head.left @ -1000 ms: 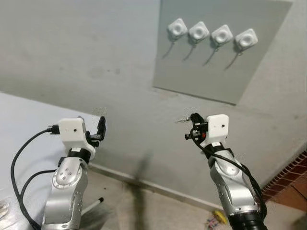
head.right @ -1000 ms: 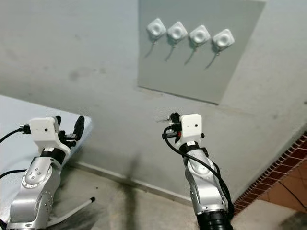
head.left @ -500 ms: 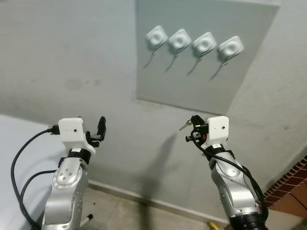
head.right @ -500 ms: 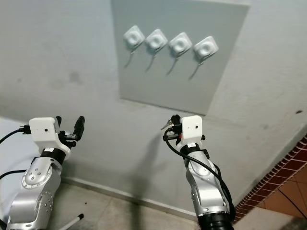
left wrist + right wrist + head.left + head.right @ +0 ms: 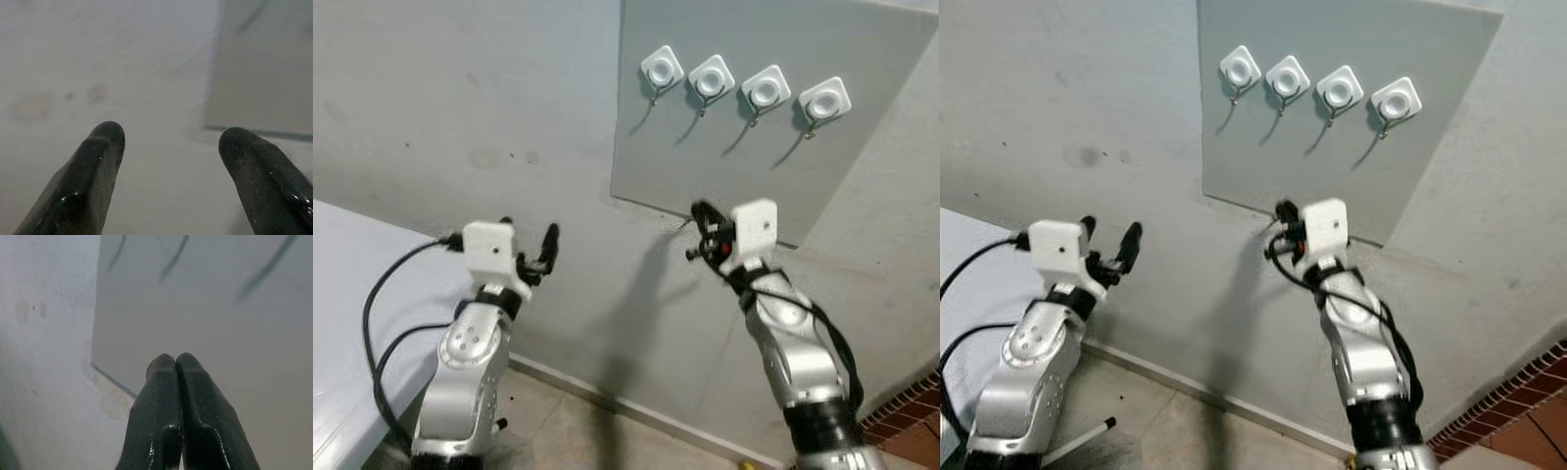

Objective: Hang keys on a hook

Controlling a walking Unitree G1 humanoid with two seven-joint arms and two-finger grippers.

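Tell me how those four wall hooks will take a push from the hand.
The hooks look like small white pads stuck on the panel, so they are probably stiff but apt to peel off under a hard push. Their thin metal tips may bend.

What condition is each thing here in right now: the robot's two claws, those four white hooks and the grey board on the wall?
Left gripper: open, holding nothing, raised toward the wall.
Right gripper: fingers pressed shut, raised near the grey board's lower edge; something small and metallic sticks out beside it, too small to identify.
Four white hooks: in a row, all bare.
Grey board: mounted flat on the wall.
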